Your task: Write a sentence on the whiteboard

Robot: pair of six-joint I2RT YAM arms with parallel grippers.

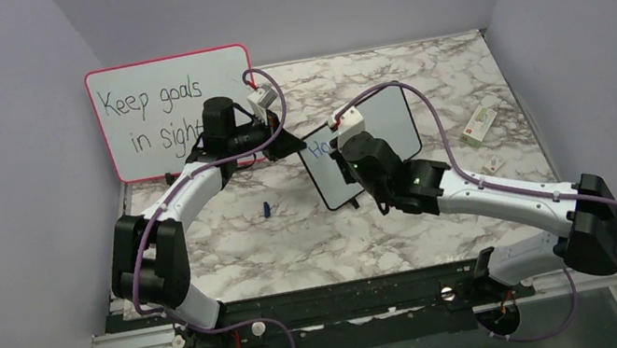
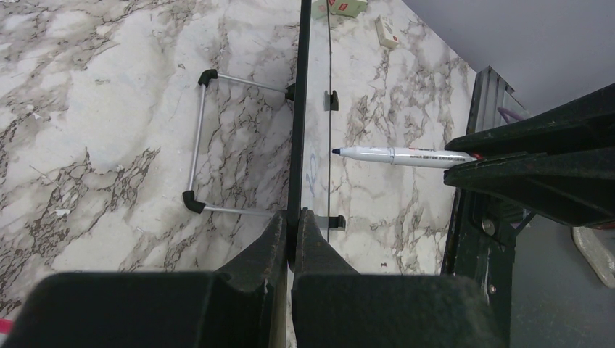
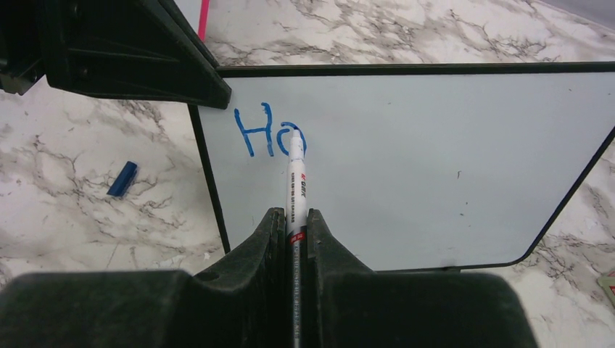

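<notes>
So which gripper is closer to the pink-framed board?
Left. The left gripper sits just in front of the pink-framed board, clamped on the small whiteboard by its edge; the right gripper is farther right, holding a marker to that whiteboard.

The marble-patterned table (image 1: 297, 242) carries a pink-framed board (image 1: 144, 116) standing at its back left corner and the whiteboard (image 1: 392, 127) standing near the middle. A blue cap (image 1: 265, 209) lies between them toward the front. A green-and-white box (image 1: 477, 125) and a smaller packet (image 1: 493, 164) lie at the right.

Blue lettering (image 3: 267, 132) on black-framed white whiteboard (image 3: 435, 159); grey-veined marble table (image 3: 72, 239).
</notes>
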